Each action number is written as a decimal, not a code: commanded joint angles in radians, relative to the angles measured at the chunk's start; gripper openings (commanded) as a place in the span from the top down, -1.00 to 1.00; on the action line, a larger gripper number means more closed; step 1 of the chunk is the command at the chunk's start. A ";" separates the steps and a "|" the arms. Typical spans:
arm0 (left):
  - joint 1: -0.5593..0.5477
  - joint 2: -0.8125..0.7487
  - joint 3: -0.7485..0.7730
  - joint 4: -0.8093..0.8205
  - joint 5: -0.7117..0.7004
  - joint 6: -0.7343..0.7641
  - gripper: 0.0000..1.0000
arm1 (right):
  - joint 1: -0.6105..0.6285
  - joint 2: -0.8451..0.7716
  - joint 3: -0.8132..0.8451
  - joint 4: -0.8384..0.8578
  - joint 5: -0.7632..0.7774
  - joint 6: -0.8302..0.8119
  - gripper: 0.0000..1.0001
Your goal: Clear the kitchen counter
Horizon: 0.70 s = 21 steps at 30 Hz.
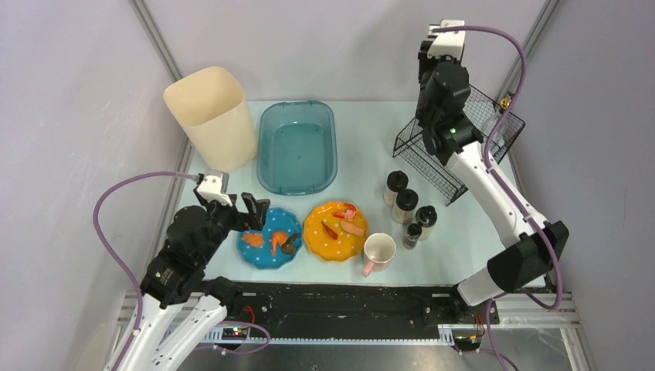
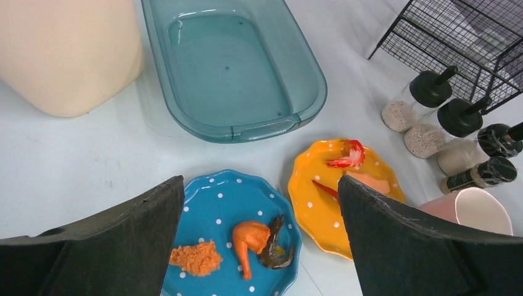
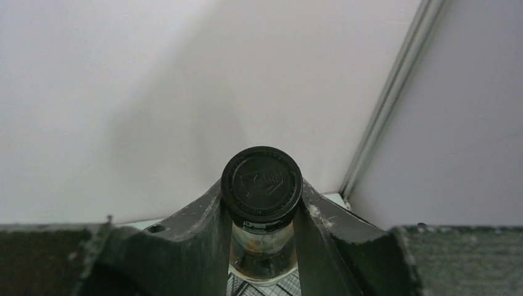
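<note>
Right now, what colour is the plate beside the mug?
The plate is orange with white dots; left wrist view.

Top view overlooks the table [image 1: 452, 249] from above and behind; left wrist, near, shares its blue plate [image 2: 216, 203] and basin [image 2: 234, 68]; right wrist faces the wall [image 3: 154, 74] past a close bottle [image 3: 262, 185].

Robot lab: plain grey panels [image 1: 69, 93] framed by metal rails [image 1: 154, 46]
</note>
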<state>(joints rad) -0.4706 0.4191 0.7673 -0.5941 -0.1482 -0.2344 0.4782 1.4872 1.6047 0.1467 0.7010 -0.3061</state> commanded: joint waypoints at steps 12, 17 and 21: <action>0.006 0.000 0.003 0.014 0.025 0.020 -0.97 | -0.172 0.211 0.261 0.117 0.073 0.026 1.00; 0.006 -0.001 0.002 0.013 0.027 0.019 -0.97 | -0.208 0.264 0.286 0.125 0.090 0.028 1.00; 0.005 0.001 0.003 0.013 0.031 0.020 -0.97 | -0.239 0.306 0.322 0.096 0.090 0.061 1.00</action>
<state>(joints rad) -0.4706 0.4191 0.7673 -0.5945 -0.1410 -0.2348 0.2615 1.7950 1.8236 0.1307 0.7784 -0.2737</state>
